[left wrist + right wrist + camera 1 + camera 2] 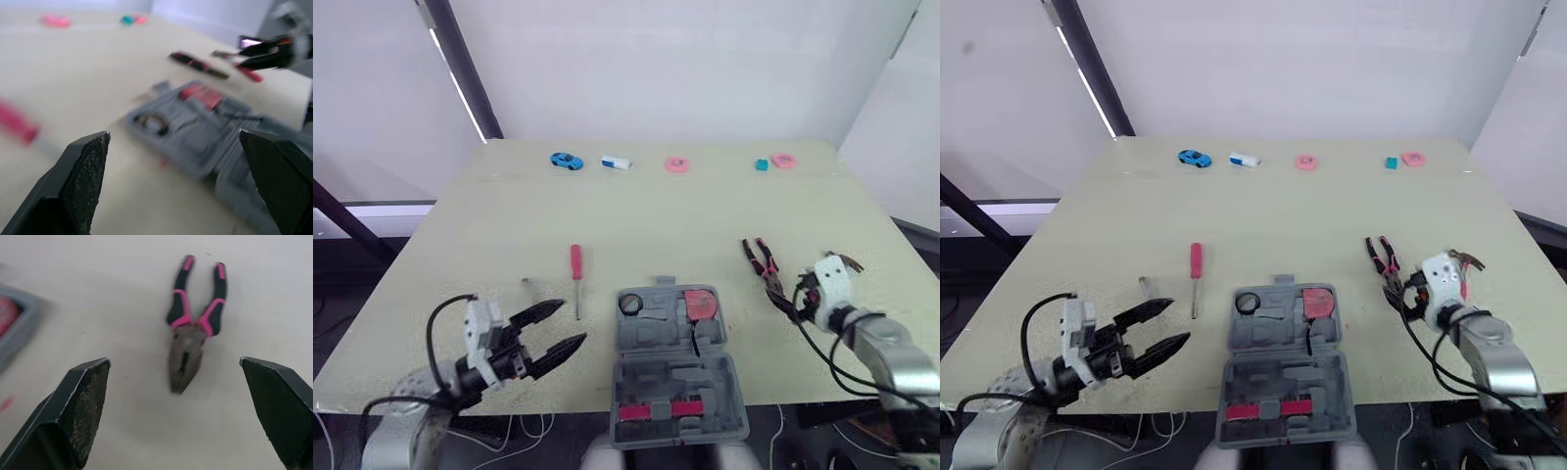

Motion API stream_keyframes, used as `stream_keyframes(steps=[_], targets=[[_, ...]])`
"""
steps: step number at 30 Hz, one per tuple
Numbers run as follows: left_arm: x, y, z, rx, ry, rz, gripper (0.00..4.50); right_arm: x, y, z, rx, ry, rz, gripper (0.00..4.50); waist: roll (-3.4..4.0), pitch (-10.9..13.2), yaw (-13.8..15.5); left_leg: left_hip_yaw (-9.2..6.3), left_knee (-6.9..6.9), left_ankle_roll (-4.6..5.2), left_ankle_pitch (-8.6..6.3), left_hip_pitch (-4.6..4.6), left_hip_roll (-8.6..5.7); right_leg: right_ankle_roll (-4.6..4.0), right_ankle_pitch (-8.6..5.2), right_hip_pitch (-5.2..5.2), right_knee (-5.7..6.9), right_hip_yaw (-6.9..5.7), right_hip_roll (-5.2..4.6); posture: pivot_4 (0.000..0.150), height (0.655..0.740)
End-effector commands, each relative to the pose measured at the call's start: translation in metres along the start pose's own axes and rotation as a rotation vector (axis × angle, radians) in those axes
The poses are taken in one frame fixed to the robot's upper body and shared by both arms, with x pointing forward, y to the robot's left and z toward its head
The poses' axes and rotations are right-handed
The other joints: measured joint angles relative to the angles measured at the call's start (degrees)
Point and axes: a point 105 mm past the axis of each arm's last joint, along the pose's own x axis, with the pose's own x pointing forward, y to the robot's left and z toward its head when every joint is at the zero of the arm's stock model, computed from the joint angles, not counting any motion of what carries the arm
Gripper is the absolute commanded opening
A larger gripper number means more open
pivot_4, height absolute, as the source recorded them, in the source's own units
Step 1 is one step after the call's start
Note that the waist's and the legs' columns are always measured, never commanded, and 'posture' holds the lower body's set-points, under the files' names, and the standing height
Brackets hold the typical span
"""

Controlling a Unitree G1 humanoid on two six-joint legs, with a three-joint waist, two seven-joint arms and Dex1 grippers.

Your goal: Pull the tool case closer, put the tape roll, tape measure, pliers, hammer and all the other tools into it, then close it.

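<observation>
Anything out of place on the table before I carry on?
The open grey plastic tool case seems to overhang the near edge of the beige table, so it could tip. The pink-handled pliers and red-handled screwdriver lie flat outside it.

You have a pale yellowish table [656, 215] spreading out ahead of the left fingers [548, 311] up to a plain white wall [685, 69]. Far beyond those fingers, towards their outer side, a dark slanted beam [460, 54] carries a bright strip of light [467, 98]. Grey floor [342, 294] shows past the table's edge on that same side
</observation>
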Motion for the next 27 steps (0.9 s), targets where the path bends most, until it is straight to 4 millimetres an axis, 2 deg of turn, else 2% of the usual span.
stream_keyframes(steps=[1, 5, 11, 23, 24, 25, 27], targets=[[0.015, -0.009, 0.019, 0.023, -0.037, -0.076, 4.50, 0.015, -0.008, 0.006, 0.040, 0.007, -0.073, 4.46, 0.02, 0.0, 0.0, 0.00, -0.03, 0.00, 0.00, -0.03, 0.01, 0.00, 0.00, 0.00, -0.03, -0.01, 0.06, 0.150, 0.7400], [0.027, -0.019, 0.030, 0.040, -0.041, -0.153, 4.50, 0.033, -0.008, 0.005, 0.087, 0.026, -0.103, 4.46, 0.03, 0.1, -0.1, 0.06, -0.08, 0.01, 0.00, -0.06, 0.01, 0.02, 0.00, -0.01, -0.04, -0.04, 0.14, 0.150, 0.7400], [0.033, -0.023, 0.037, 0.048, -0.044, -0.177, 4.50, 0.047, -0.006, 0.001, 0.095, 0.040, -0.113, 4.46, 0.08, 0.1, -0.2, 0.09, -0.07, 0.01, 0.00, -0.05, 0.02, 0.02, 0.00, 0.00, -0.01, -0.02, 0.17, 0.150, 0.7400], [0.037, -0.026, 0.041, 0.049, -0.054, -0.179, 4.50, 0.049, -0.009, -0.004, 0.124, 0.027, -0.136, 4.46, 0.09, 0.1, -0.3, 0.11, -0.04, 0.01, 0.00, -0.03, 0.01, 0.03, 0.00, 0.01, 0.02, 0.00, 0.17, 0.150, 0.7400], [0.037, -0.026, 0.041, 0.048, -0.055, -0.180, 4.50, 0.049, -0.009, -0.005, 0.124, 0.026, -0.137, 4.23, 0.09, 0.1, -0.3, 0.11, -0.04, 0.01, 0.00, -0.03, 0.01, 0.03, 0.00, 0.01, 0.02, 0.00, 0.17, 0.150, 0.7400], [0.038, -0.026, 0.041, 0.047, -0.057, -0.181, 4.50, 0.049, -0.009, -0.006, 0.130, 0.025, -0.137, 4.23, 0.09, 0.1, -0.3, 0.11, -0.04, 0.01, 0.00, -0.03, 0.01, 0.03, 0.00, 0.01, 0.02, 0.00, 0.17, 0.150, 0.7400], [0.038, -0.026, 0.041, 0.047, -0.059, -0.183, 4.50, 0.048, -0.007, -0.009, 0.131, 0.029, -0.134, 3.50, 0.09, 0.1, -0.3, 0.10, -0.04, 0.01, 0.00, -0.03, 0.01, 0.03, 0.00, 0.01, 0.02, 0.00, 0.17, 0.150, 0.7400]])
